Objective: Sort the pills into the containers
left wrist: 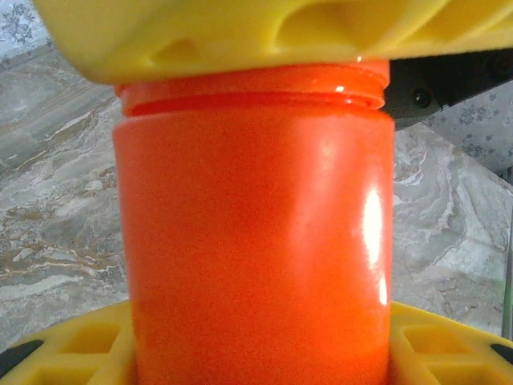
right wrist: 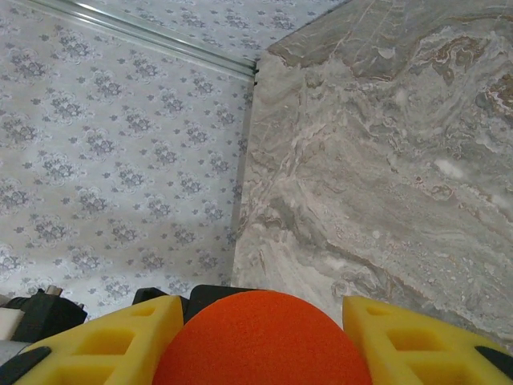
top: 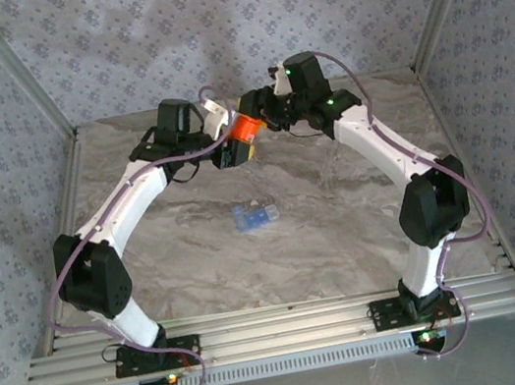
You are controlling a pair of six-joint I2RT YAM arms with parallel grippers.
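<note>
From above, both arms reach to the far middle of the table [top: 344, 227], where the left gripper [top: 232, 145] and the right gripper [top: 266, 116] meet at the orange bottle [top: 246, 127], held up off the marble. The pale blue container [top: 254, 216] lies on its side nearer the arms, well apart from both grippers.

In the left wrist view, yellow fingers [left wrist: 240, 32] are clamped on the bottle's body, one on the left and one on the right (the threaded neck sits right at the edge of the right gripper's finger above).

In the right wrist view, the round red-orange cap [right wrist: 260, 345] sits between two yellow fingers [right wrist: 104, 345], which stand just beside it on either side. I cannot tell whether they actually press on it. Behind are the marble and the patterned wall [right wrist: 120, 144].
</note>
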